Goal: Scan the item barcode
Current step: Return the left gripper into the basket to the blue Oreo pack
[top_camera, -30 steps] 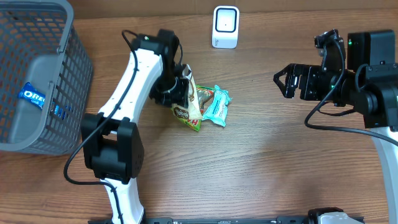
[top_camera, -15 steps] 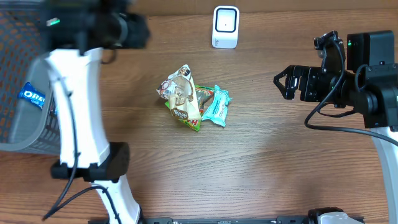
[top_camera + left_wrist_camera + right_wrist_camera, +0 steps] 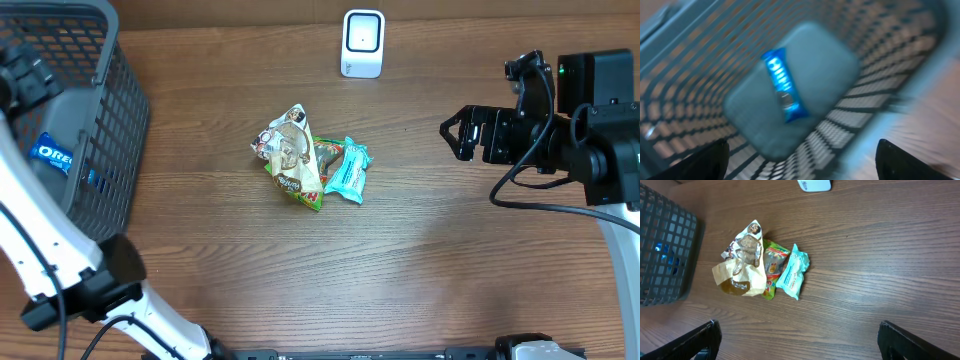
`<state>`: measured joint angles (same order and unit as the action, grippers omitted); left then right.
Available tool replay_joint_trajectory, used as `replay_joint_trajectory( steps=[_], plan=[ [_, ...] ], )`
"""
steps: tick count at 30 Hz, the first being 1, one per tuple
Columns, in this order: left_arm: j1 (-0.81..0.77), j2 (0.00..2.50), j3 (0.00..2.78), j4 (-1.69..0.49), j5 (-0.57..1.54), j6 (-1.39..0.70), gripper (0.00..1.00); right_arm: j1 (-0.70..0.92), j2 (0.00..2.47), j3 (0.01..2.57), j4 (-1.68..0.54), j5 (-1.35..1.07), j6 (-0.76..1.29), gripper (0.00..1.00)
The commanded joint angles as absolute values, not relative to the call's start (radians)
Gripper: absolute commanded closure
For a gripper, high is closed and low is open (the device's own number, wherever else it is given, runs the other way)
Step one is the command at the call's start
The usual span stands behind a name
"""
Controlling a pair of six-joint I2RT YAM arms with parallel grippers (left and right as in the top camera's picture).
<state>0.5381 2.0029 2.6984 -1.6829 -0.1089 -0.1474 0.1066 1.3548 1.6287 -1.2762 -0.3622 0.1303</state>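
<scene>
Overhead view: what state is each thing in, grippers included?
Basket: upright, holding the Oreo pack.
Oreo pack: lying flat on the basket floor.
Snack packets: heaped together, overlapping.
Scanner: standing upright.
Left gripper: open, empty, over the basket.
Right gripper: open, empty.

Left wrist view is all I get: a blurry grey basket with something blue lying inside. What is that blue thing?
Observer: From overhead, the blue packet shows through the basket wall with the letters ORE on it, so it is likely Oreo biscuits.
Operator: Is there anything on the table outside the basket?
Observer: Yes. Three snack packets lie bunched together mid-table: a tan packet, a green packet partly under it, and a teal packet on the right.
</scene>
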Motion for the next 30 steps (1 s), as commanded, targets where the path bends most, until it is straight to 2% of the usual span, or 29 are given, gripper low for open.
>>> replay_joint_trajectory(
  steps=[1,8,21,30],
  plan=[
    [0.603,2.012,2.606,-1.671,-0.139,-0.178,0.17,0.112,1.367,1.649,-1.273,-0.361,0.13,0.0],
    [0.688,2.029,2.347,-1.512,-0.13,-0.218,0.17,0.112,1.398,1.649,-1.285,-0.36,0.13,0.0],
    [0.679,2.029,1.897,-1.092,-0.051,-0.154,0.15,0.112,1.411,1.649,-1.285,-0.36,0.129,0.0],
    [0.678,2.029,1.681,-0.868,-0.04,-0.226,0.17,0.112,1.411,1.649,-1.286,-0.361,0.131,0.0]
  ],
)
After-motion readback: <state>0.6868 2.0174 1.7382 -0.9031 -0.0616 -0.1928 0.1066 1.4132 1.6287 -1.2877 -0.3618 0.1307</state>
